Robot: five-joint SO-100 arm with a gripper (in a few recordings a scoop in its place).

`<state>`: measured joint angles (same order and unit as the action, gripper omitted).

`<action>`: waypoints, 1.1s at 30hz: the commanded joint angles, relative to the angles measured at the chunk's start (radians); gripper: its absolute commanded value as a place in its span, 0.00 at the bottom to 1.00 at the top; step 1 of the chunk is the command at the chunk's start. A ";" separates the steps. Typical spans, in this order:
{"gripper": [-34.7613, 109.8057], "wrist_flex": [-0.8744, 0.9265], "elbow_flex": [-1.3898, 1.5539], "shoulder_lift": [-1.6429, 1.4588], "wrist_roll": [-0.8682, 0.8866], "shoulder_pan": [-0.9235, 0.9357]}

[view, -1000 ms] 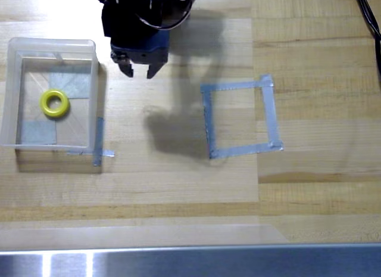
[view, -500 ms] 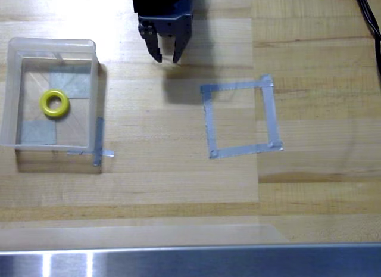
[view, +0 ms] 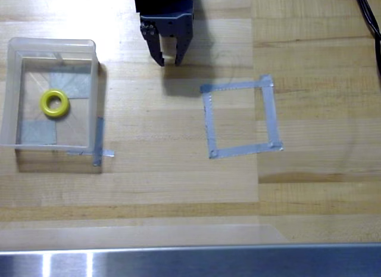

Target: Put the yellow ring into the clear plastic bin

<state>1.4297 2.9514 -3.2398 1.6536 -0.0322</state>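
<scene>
The yellow ring (view: 54,103) lies flat inside the clear plastic bin (view: 12,95) at the left of the overhead view, on the bin's base where grey tape patches show through. My black gripper (view: 169,61) is at the top centre, to the right of the bin and apart from it. Its two fingers point down the picture with a small gap and nothing between them.
A square outline of grey tape (view: 239,118) is stuck to the wooden table right of centre. A black cable (view: 369,15) runs along the top right corner. A metal strip (view: 190,262) lines the bottom edge.
The gripper has swung right and back toward the top edge, away from the bin, and its fingers have narrowed. The ring stays in the bin.
</scene>
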 commanded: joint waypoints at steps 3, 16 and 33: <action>0.30 0.006 0.044 -0.011 0.006 -0.012; 0.30 0.005 0.146 -0.012 0.006 -0.012; 0.30 0.005 0.144 -0.012 0.005 -0.012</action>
<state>1.4067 3.0833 -3.2459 1.6506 -0.0276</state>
